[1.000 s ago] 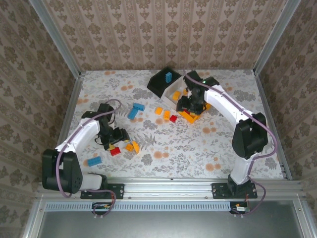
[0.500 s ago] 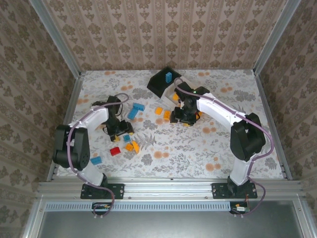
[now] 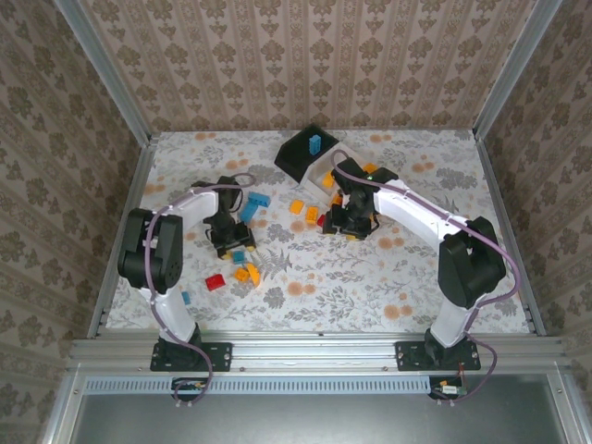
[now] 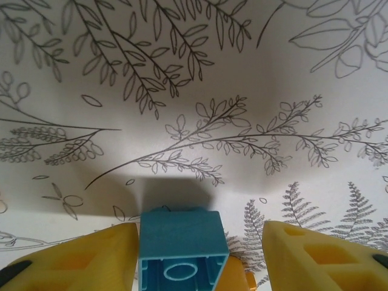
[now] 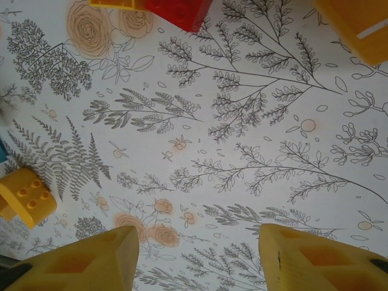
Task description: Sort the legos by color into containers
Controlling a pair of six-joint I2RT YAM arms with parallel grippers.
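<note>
Left claw [image 4: 199, 237]: yellow fingers partly spread, narrower than a second ago, and not yet pinching anything.
Blue piece: a small teal-blue plastic brick [image 4: 182, 242] sits hollow side up between the fingers. It is pressed against one finger, with a gap to the other.
Left arm shift: it has come down beside the red and orange pieces near the front edge, to this brick on the floral-print desk [image 4: 254, 91].
Right claw [image 5: 197, 242]: spread, with nothing between the fingers and bare desk below.
Right arm shift: it has come off the bins toward the loose pieces. A red plastic brick [image 5: 179, 11] lies just beyond it, and an orange-yellow studded brick [image 5: 24, 197] lies off to one side.
Destination: the black plastic bin [image 3: 298, 159] at the far side already holds a blue piece.
Meaning: the left claw looks about to close on the blue brick. The right claw is moving right, away from the red brick.
</note>
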